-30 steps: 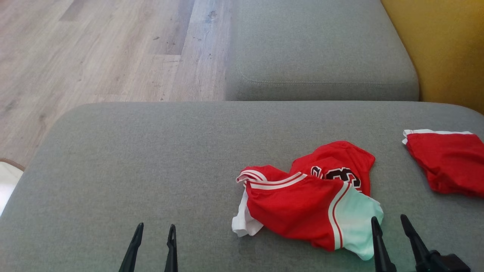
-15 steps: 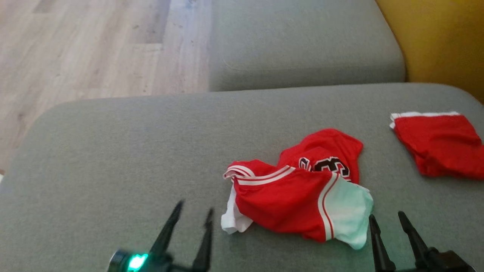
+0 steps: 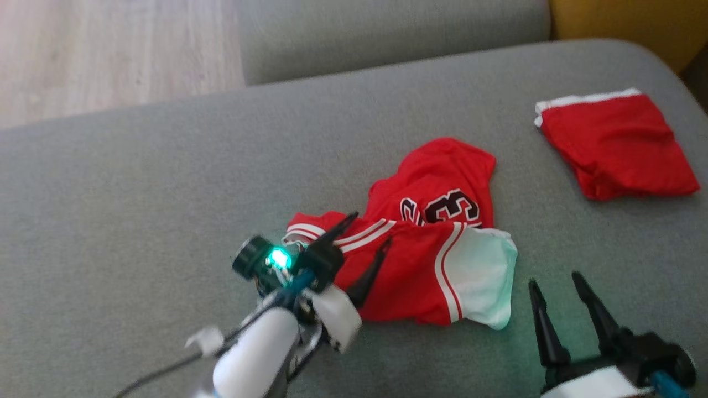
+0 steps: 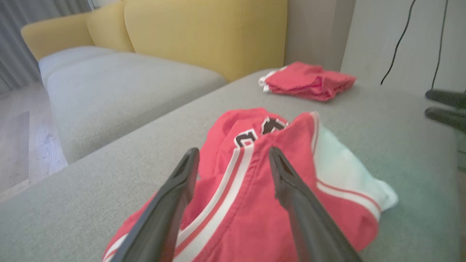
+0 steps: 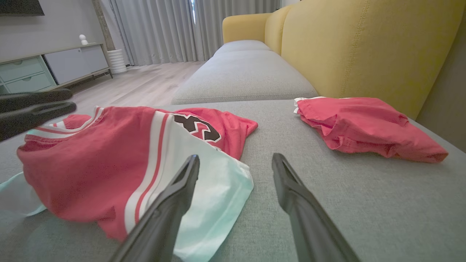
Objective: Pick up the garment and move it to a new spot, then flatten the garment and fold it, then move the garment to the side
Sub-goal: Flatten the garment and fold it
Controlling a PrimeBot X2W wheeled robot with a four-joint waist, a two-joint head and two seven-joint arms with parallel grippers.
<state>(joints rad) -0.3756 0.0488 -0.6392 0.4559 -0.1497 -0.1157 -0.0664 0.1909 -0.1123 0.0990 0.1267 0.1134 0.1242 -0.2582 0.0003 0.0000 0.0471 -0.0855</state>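
**Both Pairs of Fingers Wide Open Beside the Crumpled Jersey**

Had the right fingers [image 3: 541, 323] spread wide and holding nothing, low over the bare grey cushion [image 3: 138, 221], just beside the white corner of the garment [image 3: 420, 271]. Had the left fingers [image 3: 371, 268] just as wide apart and likewise empty, poised over the garment's near-left edge. Framed the white-and-red striped band between them in the left wrist view; could not tell whether touching the cloth. Showed a green light [image 3: 278, 258] glowing on the left wrist.

Found the garment crumpled near the middle of the cushion. Noted red fabric, a white panel on the side toward the right fingers, and a black number facing up on the farther fold. Saw a second red piece [image 3: 614, 143] farther back and to the right, folded, white along one edge, well apart from the garment. Made out, beyond the cushion, another grey seat [image 3: 387, 33], a yellow backrest [image 3: 625, 22] and pale wood floor [image 3: 110, 50].
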